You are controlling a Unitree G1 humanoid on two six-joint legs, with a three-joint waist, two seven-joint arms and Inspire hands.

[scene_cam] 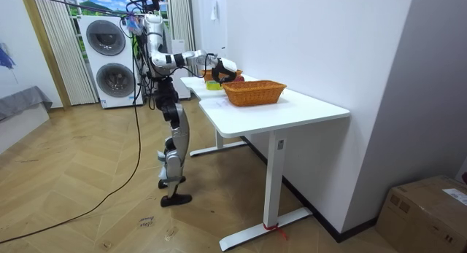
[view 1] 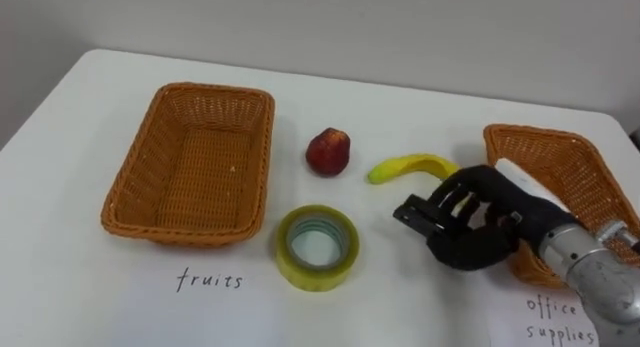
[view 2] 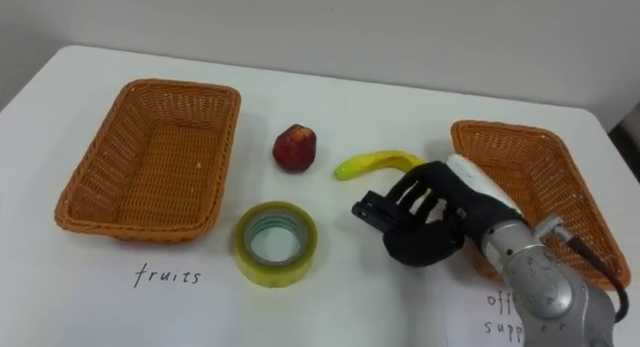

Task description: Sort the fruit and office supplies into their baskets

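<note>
A red apple (view 1: 328, 152) and a yellow banana (view 1: 405, 167) lie on the white table between two wicker baskets. A yellow tape roll (view 1: 318, 247) lies flat nearer the front edge. The left basket (view 1: 130, 177), marked "fruits", holds nothing. The right basket (view 1: 565, 152), marked "office supplies", is partly hidden by my right arm. My right hand (view 1: 470, 222) hovers just in front of the banana and to the right of the tape. It is nearly closed, with curled fingers pointing left and nothing in them.
The table's (view 1: 90, 297) front edge lies close below the handwritten labels. In the room view I stand at the far end of the white table (scene_cam: 292, 111), against a wall, with one arm stretched over it.
</note>
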